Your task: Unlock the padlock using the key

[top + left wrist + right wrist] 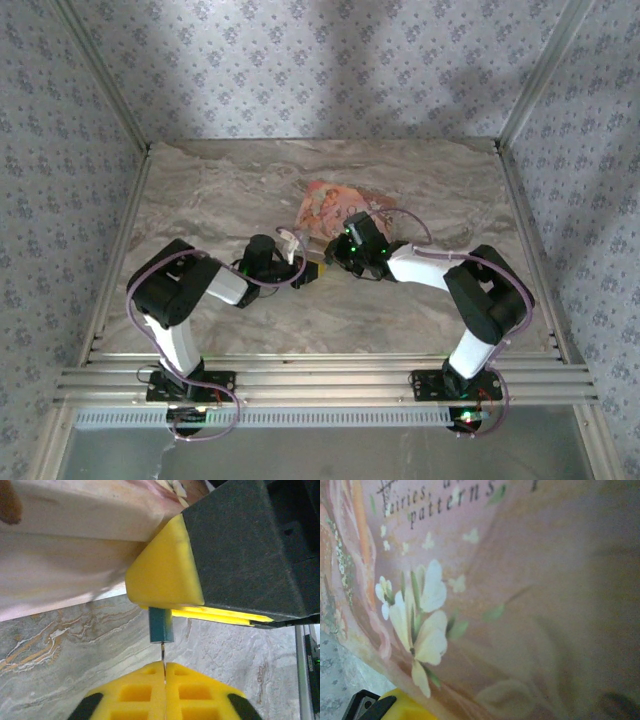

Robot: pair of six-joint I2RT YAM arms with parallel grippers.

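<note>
In the left wrist view the small dark teal padlock [161, 625] sticks out from between the yellow fingers [165, 575] of my right gripper [162, 606], which is shut on it. The key [163, 656] is a thin pale sliver pinched between the yellow pads of my left gripper [165, 669]. Its tip meets the padlock's underside. From above, the left gripper [312, 270] and right gripper [334, 250] meet tip to tip at mid-table. The lock and key are too small to make out there.
The pink illustrated flat box [335, 205] lies just behind the grippers; its flower-printed face [485, 580] looms close in the right wrist view, with a yellow finger [400, 707] at the bottom edge. Marbled tabletop [430, 180] lies all around, bounded by patterned walls.
</note>
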